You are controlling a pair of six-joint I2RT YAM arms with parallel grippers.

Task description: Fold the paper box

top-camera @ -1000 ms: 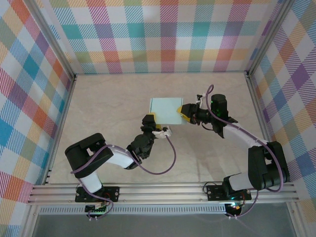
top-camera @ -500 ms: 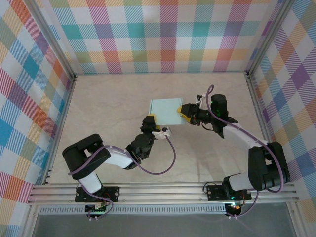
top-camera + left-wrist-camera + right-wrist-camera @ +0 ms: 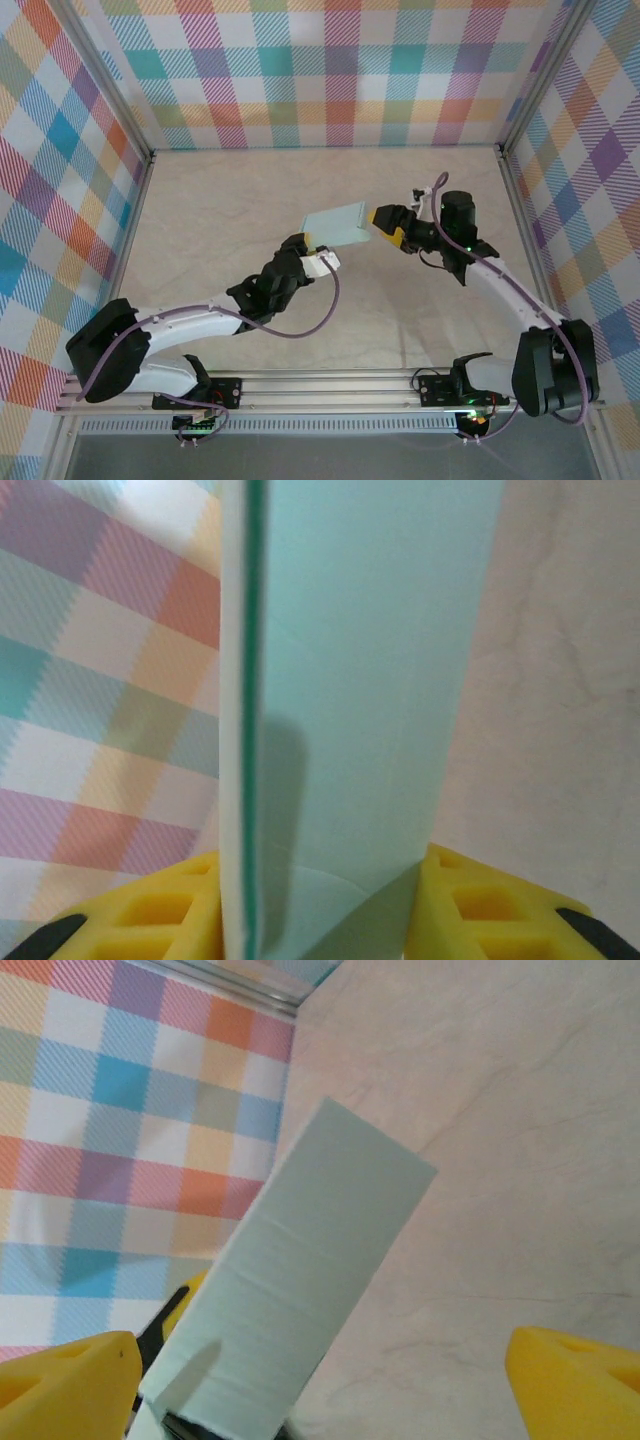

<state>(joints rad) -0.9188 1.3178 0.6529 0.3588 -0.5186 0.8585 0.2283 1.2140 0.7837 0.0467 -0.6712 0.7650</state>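
Stretched out well above the table, the left gripper pinched the near edge of the paper box, while the right gripper hung spread just beside its right end.

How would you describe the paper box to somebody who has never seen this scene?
Look at the middle of the beige table. The paper box is the flat rectangle pinched by the left gripper; its pale mint colour sets it apart from the yellow fingers.

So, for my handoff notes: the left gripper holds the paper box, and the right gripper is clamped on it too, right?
No: the right gripper is open, not clamped on the paper box; the right wrist view shows it. The left gripper does hold it.
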